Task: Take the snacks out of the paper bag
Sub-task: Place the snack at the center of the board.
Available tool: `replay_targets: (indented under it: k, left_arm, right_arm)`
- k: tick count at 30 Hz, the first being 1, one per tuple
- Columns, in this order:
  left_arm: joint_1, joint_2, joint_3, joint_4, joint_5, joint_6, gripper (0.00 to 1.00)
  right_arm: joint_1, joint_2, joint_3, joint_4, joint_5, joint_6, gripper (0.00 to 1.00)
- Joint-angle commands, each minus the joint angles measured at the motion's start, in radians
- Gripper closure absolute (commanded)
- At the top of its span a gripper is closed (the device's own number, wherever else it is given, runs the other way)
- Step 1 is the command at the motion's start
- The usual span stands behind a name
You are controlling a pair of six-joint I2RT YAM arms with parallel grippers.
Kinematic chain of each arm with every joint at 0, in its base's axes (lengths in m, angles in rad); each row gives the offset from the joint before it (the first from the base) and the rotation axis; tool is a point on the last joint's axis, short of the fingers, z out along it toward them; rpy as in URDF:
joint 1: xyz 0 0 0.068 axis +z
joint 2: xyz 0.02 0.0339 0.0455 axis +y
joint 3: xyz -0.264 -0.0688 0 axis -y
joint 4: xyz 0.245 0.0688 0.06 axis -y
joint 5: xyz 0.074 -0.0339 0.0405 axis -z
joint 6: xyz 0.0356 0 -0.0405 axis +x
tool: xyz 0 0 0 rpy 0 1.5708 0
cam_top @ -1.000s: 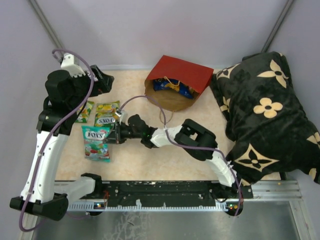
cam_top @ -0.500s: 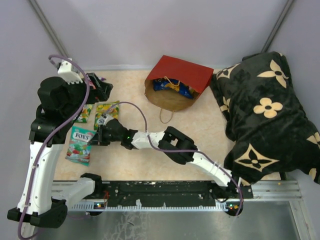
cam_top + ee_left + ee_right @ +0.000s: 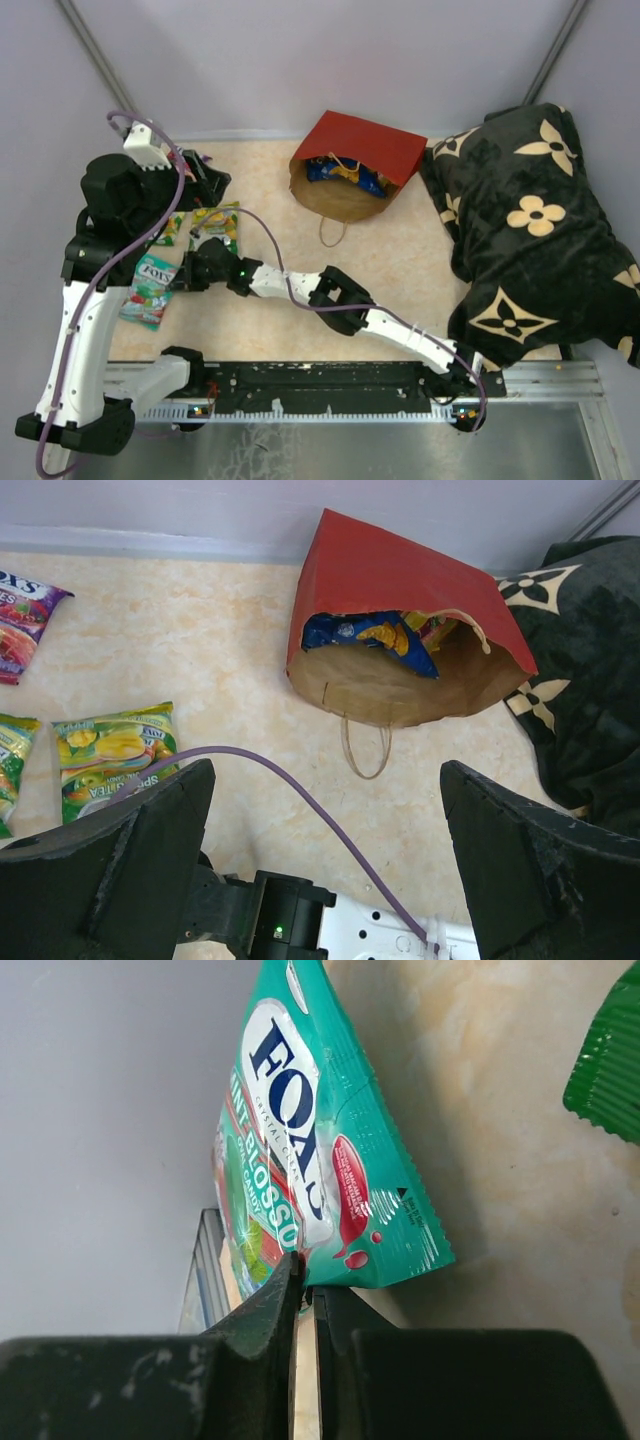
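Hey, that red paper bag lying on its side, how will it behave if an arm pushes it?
Probably light: the red paper bag shows little besides a blue chip bag inside, so it would likely slide on the table rather than resist. Its open mouth looks creased, so it may crumple if squeezed. The thin twine handle should flop.

Soft, even light, seemingly from overhead, fills all three views, leaving only faint shadows on the pale table (image 3: 270, 200) and a dimmer inside to the paper bag (image 3: 400, 570). Close to each wrist lens, the left gripper (image 3: 325, 780) and right gripper (image 3: 305, 1280) are dark, blurred masses. The teal packet (image 3: 320, 1150) is sharp, with a mild sheen on its foil.
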Motion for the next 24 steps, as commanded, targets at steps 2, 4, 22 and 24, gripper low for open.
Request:
replay_targets:
  k: [2, 4, 22, 24]
  left_arm:
    - [0.001, 0.006, -0.025, 0.013, 0.033, 0.008, 0.0]
    - [0.001, 0.011, -0.028, 0.017, 0.039, 0.004, 0.0]
    - [0.001, -0.006, -0.07, 0.024, -0.025, 0.025, 0.0]
    - [0.001, -0.009, -0.1, 0.04, -0.05, 0.025, 0.0]
  right_arm:
    - [0.012, 0.031, 0.073, 0.035, -0.08, -0.013, 0.75]
    - [0.012, 0.02, 0.069, 0.034, -0.09, -0.033, 0.54]
    - [0.012, -0.581, -0.712, 0.046, 0.205, -0.4, 0.2]
    - [0.011, -0.672, -0.849, 0.168, 0.18, -0.456, 0.21]
